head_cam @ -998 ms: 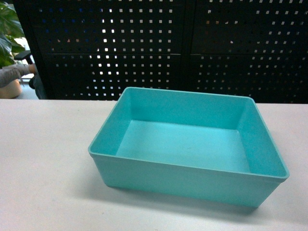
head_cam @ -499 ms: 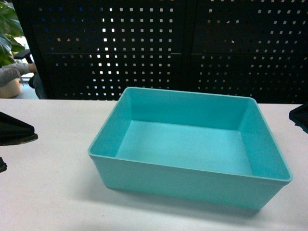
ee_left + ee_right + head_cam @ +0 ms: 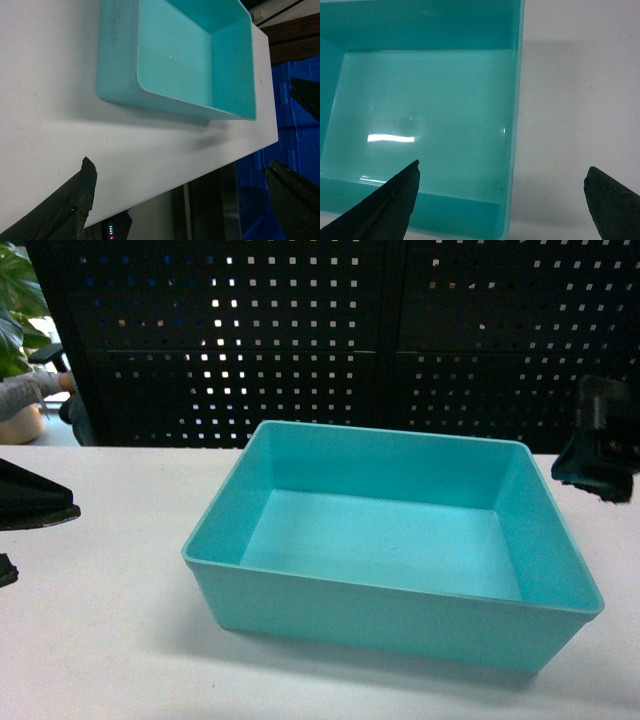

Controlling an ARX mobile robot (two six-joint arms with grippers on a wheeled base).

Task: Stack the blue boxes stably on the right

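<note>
Head view, far left edge: black tip of the left gripper (image 3: 30, 505) over a white table (image 3: 90, 640), finger spread not readable here. Centre of the frame: one light turquoise tub (image 3: 395, 625), open-topped and empty, resting flat on the table, tapered walls and a flat outward rim. Behind it, across the upper half: a black perforated panel (image 3: 300, 340). Upper left corner: green plant leaves (image 3: 15, 300). Right edge at mid-height: part of the right gripper (image 3: 600, 455), dark and blurred, beside the tub's far right corner, not touching.

Left wrist view: tub (image 3: 120, 60) in the upper half, seen at a slant, with the table edge running down the right side. Only here: dark blue crates (image 3: 295, 100) beyond that edge, right of frame, and a small lit indicator at bottom centre. Left gripper (image 3: 182, 192) with fingers spread wide at the bottom corners, holding nothing, well short of the tub.

Right wrist view: straight down into the tub (image 3: 420, 100), glossy floor with light glare, right wall down the middle of the frame, bare table to its right. Right gripper (image 3: 502, 192) spread wide, empty, one finger over the tub's floor, the other over the table.
</note>
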